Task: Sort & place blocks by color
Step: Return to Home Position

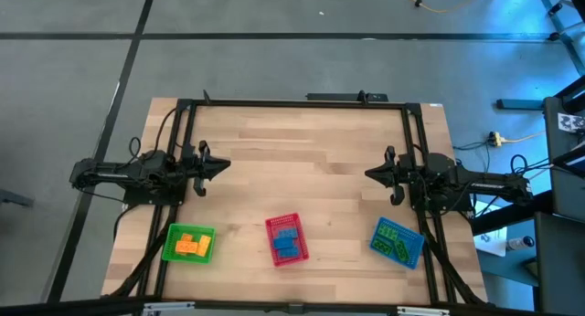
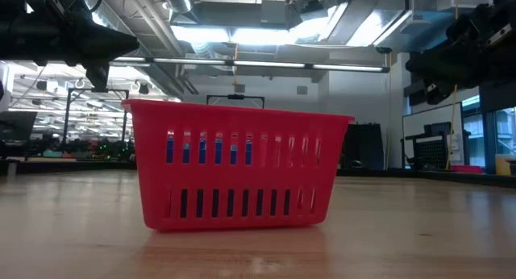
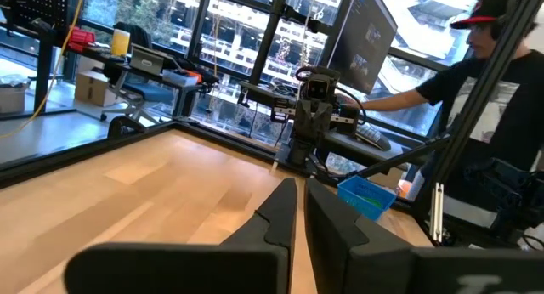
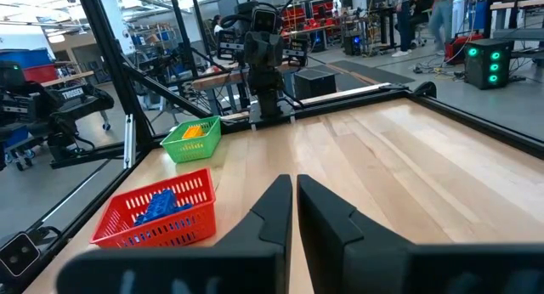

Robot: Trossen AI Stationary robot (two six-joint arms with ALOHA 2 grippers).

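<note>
In green tray point(image 1: 167, 246), yellow blocks point(image 1: 190, 244) — in red tray point(image 1: 281, 217), blue blocks point(image 1: 287, 239).

From above, the yellow blocks point(image 1: 190, 245) in the green tray point(image 1: 166, 246), blue blocks point(image 1: 287, 242) in the red tray point(image 1: 281, 217) and what look like green blocks point(image 1: 395, 240) in the blue tray point(image 1: 378, 232) are too tiny to count. At table height the red tray's wall hides all but blue slivers; both arms point(image 2: 72, 33) get clipped by the top edge.
</note>
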